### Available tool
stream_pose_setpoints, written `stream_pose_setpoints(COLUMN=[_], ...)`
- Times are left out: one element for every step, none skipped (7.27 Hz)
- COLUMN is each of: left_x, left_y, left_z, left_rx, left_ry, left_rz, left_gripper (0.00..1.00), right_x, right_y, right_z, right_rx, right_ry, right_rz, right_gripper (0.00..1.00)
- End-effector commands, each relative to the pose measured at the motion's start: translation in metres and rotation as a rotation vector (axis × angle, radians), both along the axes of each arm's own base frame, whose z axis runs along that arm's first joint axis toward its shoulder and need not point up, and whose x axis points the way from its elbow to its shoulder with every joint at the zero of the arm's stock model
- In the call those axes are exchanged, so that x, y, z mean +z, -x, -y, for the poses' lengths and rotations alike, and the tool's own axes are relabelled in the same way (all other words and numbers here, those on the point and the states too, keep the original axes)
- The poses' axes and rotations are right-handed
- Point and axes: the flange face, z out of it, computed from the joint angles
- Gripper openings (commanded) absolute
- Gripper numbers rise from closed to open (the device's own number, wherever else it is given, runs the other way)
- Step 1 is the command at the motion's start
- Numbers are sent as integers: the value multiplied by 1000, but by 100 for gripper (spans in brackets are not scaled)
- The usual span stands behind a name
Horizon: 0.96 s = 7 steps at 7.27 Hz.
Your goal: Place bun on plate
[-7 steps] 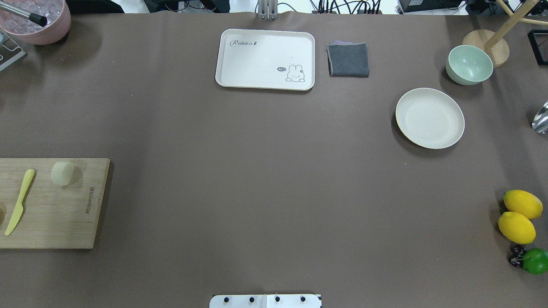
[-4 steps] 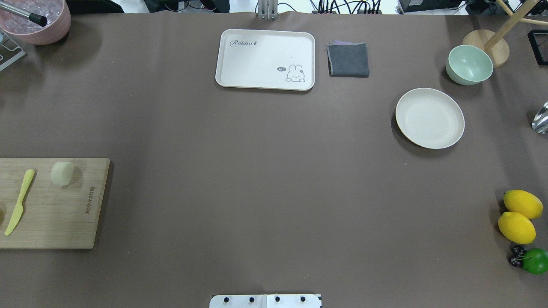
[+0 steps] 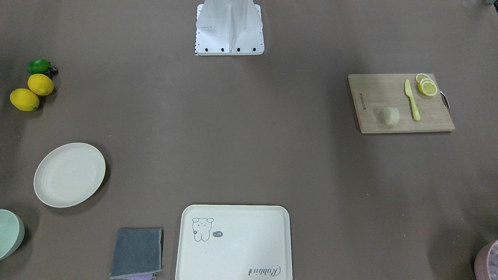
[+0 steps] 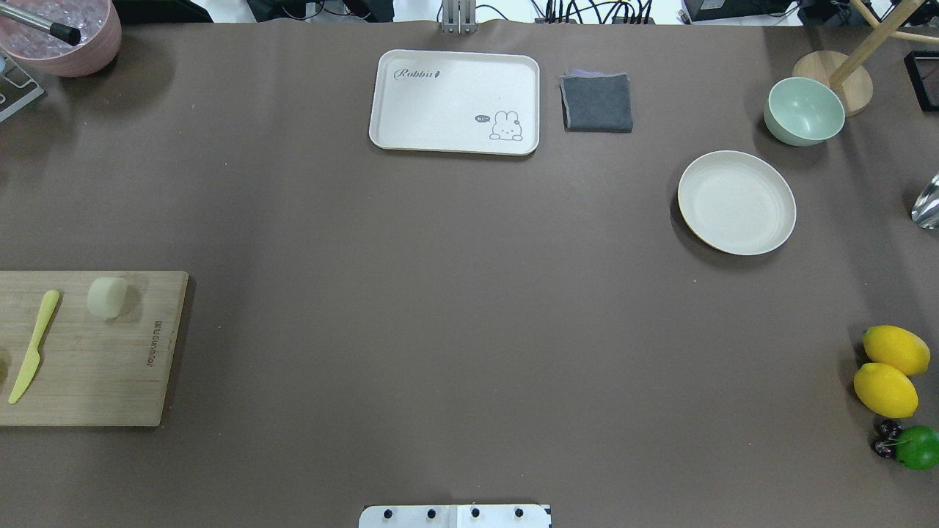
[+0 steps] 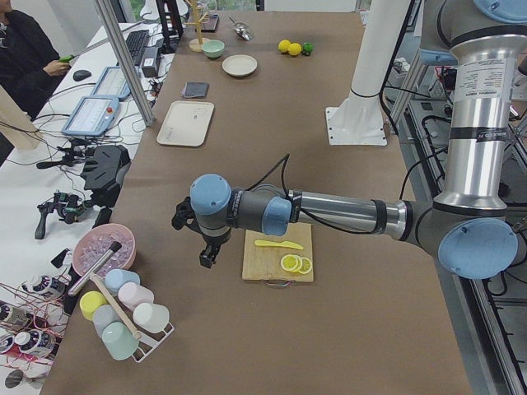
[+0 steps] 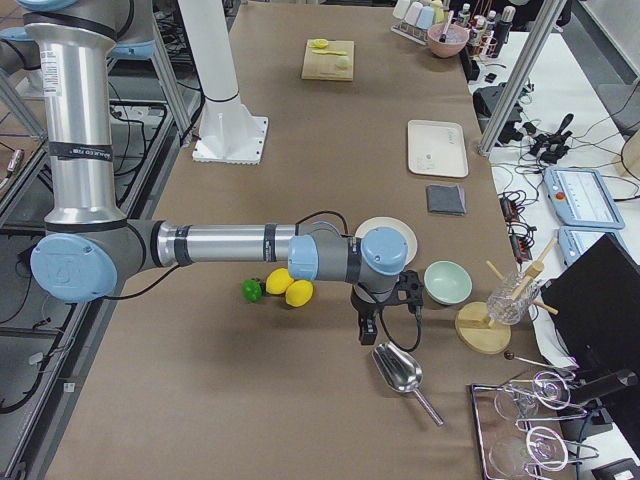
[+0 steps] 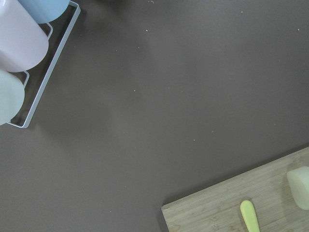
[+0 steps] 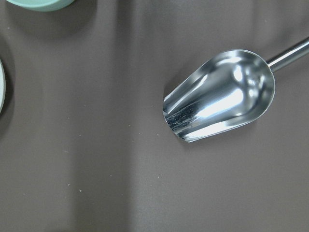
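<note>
The bun (image 4: 107, 297) (image 3: 391, 115) lies on a wooden cutting board (image 4: 110, 381) at the table's left edge; the left wrist view catches it at its right border (image 7: 300, 187). The plate (image 4: 736, 202) (image 3: 69, 174) sits bare at the far right, near a pale green bowl (image 4: 805, 110). My left gripper (image 5: 206, 251) hangs over the table beyond the board's end, apart from the bun. My right gripper (image 6: 367, 333) hovers by a metal scoop (image 8: 222, 94), beside the plate. Both show only in the side views, so I cannot tell whether they are open or shut.
A yellow knife (image 4: 33, 345) and lemon slices (image 3: 427, 85) share the board. A cream tray (image 4: 455, 101) and grey cloth (image 4: 597, 101) lie at the far edge. Two lemons (image 4: 890, 370) and a lime (image 4: 917, 447) sit right. A cup rack (image 5: 123, 317) stands left.
</note>
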Motion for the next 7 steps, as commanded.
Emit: stream_pose_setpoints(left_x=[-8,-12,-19,-33,-37,-39,-41], left_y=[-1,-1,-1,0,-1,-2,-2], left_z=[-1,-1,1,-5,-7,-6,-4], left_rx=[3,3,2,-2,0,-6,-45], left_ry=[-18,-28,-43,-71,-73,-64,-23], left_rz=[-2,-2,-1,-3,1,-2,-12], left_gripper=[98,98,98,98,98,98,98], right_x=[-2,-3,-3,-5,-7,-8,-9], right_y=[1,0,1,1,1,3,8], right_z=[-3,-3,-4,-4,-2,-2,0], right_rx=[-2,4,-1,1,4,-1,-7], right_ry=[-4,-1,-6,-7,-7,-12,-39], right_rz=[2,6,-1,9,11,11,13], right_gripper=[100,100,100,100,100,100,100])
